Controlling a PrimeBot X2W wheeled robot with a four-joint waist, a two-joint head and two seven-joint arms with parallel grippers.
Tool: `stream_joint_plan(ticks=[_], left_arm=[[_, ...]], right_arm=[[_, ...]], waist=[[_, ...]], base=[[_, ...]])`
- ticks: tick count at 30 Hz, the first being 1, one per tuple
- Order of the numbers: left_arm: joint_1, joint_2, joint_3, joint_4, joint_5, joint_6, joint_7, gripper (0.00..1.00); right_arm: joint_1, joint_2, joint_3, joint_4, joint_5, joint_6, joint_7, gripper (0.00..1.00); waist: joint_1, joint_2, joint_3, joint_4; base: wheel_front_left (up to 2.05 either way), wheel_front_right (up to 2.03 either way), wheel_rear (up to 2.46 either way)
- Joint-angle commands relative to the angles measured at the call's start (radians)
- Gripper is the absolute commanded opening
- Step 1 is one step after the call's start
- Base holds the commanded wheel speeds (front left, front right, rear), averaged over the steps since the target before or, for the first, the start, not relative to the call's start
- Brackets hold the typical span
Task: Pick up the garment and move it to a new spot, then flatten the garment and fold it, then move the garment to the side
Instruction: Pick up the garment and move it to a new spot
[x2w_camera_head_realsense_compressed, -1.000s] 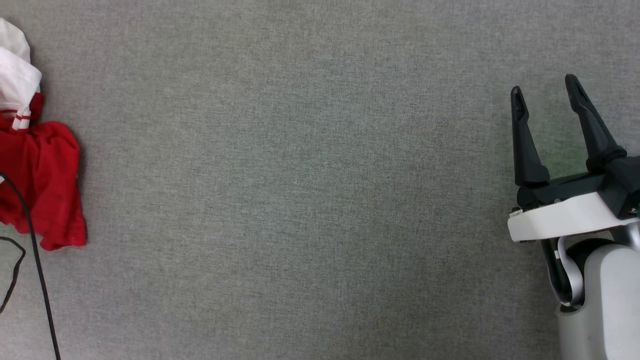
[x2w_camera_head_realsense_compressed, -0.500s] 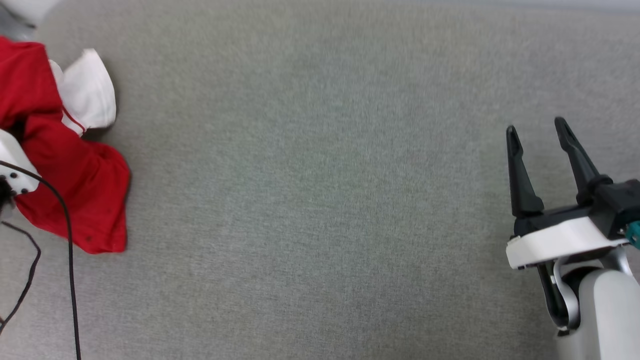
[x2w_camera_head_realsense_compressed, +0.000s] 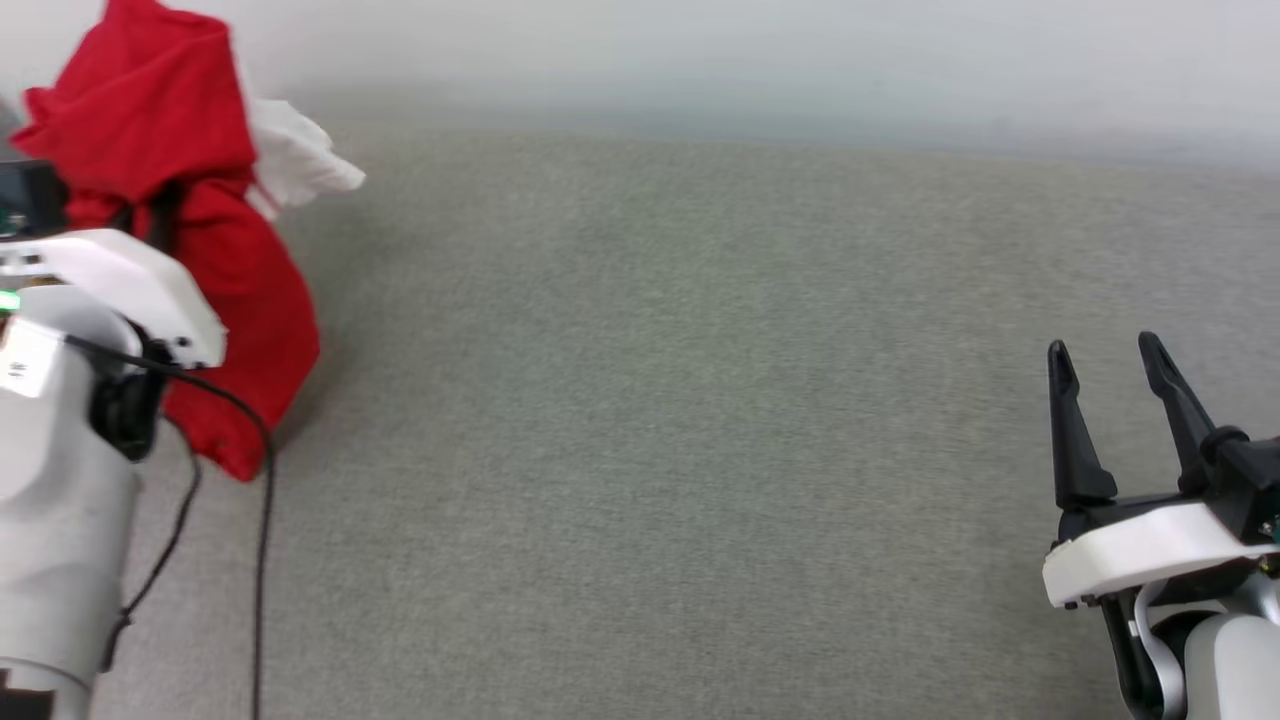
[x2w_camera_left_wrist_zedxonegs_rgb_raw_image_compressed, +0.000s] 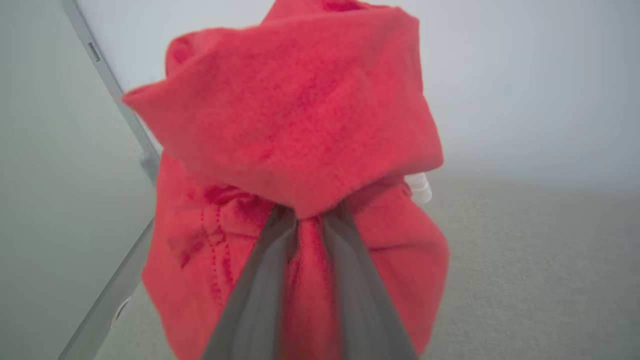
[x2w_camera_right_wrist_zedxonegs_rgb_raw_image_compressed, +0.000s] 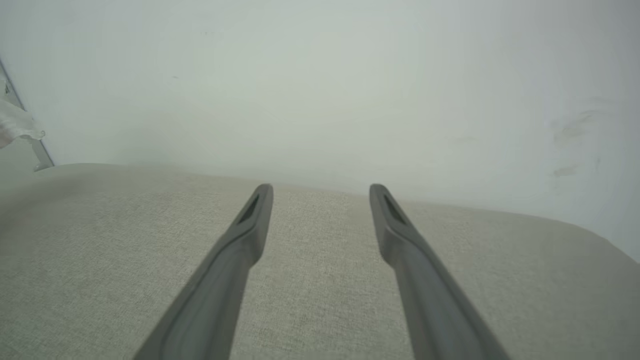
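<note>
My left gripper (x2w_camera_left_wrist_zedxonegs_rgb_raw_image_compressed: 310, 220) pinches a fold of the red garment (x2w_camera_left_wrist_zedxonegs_rgb_raw_image_compressed: 300, 125), which hangs bunched from it; my right gripper (x2w_camera_head_realsense_compressed: 1105, 350) sits spread over the grey counter (x2w_camera_head_realsense_compressed: 640, 450).

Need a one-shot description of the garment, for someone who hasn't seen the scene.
Look at the wide grey fabric surface, then its far left edge. There the left gripper pinches a bunched garment. It is the one bright red thing, with a white sleeve poking out.
</note>
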Motion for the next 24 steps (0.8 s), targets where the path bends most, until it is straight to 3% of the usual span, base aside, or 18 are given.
stream_joint_plan(ticks=[1,14,24], left_arm=[[0.011,-0.016,-0.009,-0.011,0.001,0.000,-0.007,0.00],[0.144,-0.207,-0.182,-0.211,0.013,-0.026,0.040,0.00],[0.311,-0.303,-0.433,-0.367,0.040,-0.034,0.122,0.00]], right_arm=[[0.013,0.000,-0.002,-0.003,0.007,0.000,0.003,1.00],[0.072,0.000,-0.026,-0.009,0.031,0.000,0.011,1.00],[0.063,0.000,-0.030,-0.024,0.047,0.000,0.002,1.00]], waist=[[0.0002,0.0000,-0.021,-0.027],[0.0002,0.0000,-0.063,-0.163],[0.0002,0.0000,0.005,-0.218]], base=[[0.00,0.00,0.00],[0.00,0.00,0.00],[0.00,0.00,0.00]])
